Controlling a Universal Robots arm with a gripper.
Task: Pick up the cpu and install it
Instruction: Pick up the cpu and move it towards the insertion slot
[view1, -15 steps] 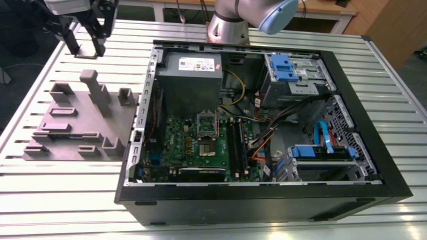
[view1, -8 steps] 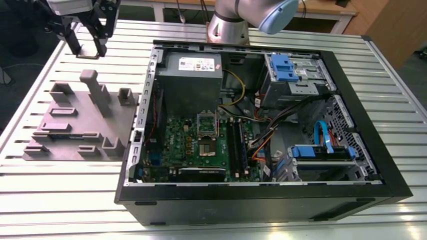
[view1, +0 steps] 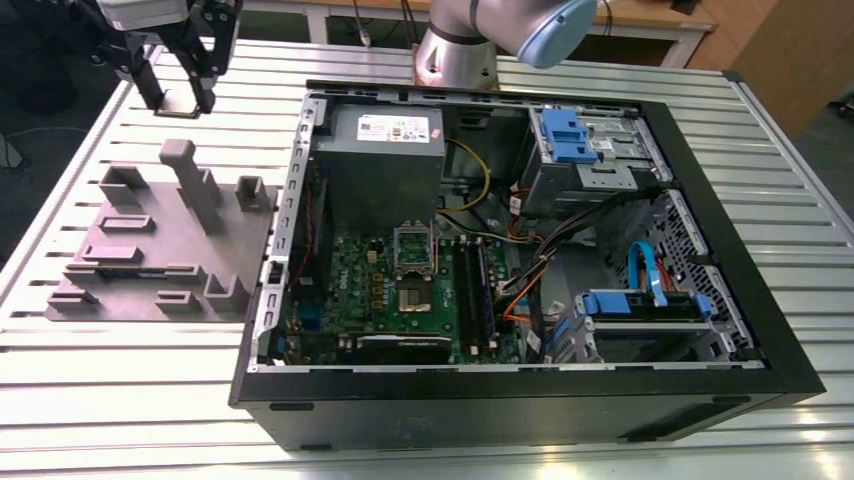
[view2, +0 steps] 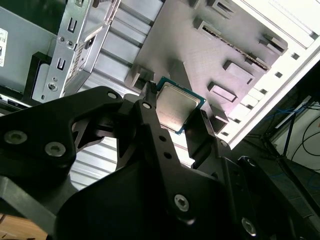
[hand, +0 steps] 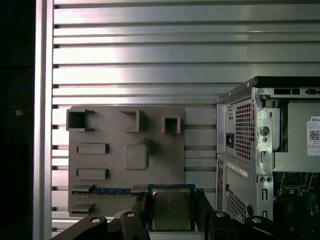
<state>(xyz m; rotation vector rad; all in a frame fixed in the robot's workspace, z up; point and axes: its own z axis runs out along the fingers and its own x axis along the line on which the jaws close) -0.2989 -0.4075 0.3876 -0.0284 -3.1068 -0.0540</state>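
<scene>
In the exterior view, the black hand (view1: 180, 103) of the arm hangs over the slatted metal table (view1: 400, 62), near the grey plastic holder plate (view1: 160, 250) and beside the open black computer case (view1: 534, 400). In the second wrist view, the small flat square cpu with a shiny silver-grey metal top (view2: 177, 107) is clamped between the 2 fingers (view2: 206, 131), raised above the plate. In the first wrist view, the chip (hand: 171, 209) looks level. I judge this carrying goes well with a steady grip on the edges only, and the chip flat.
</scene>
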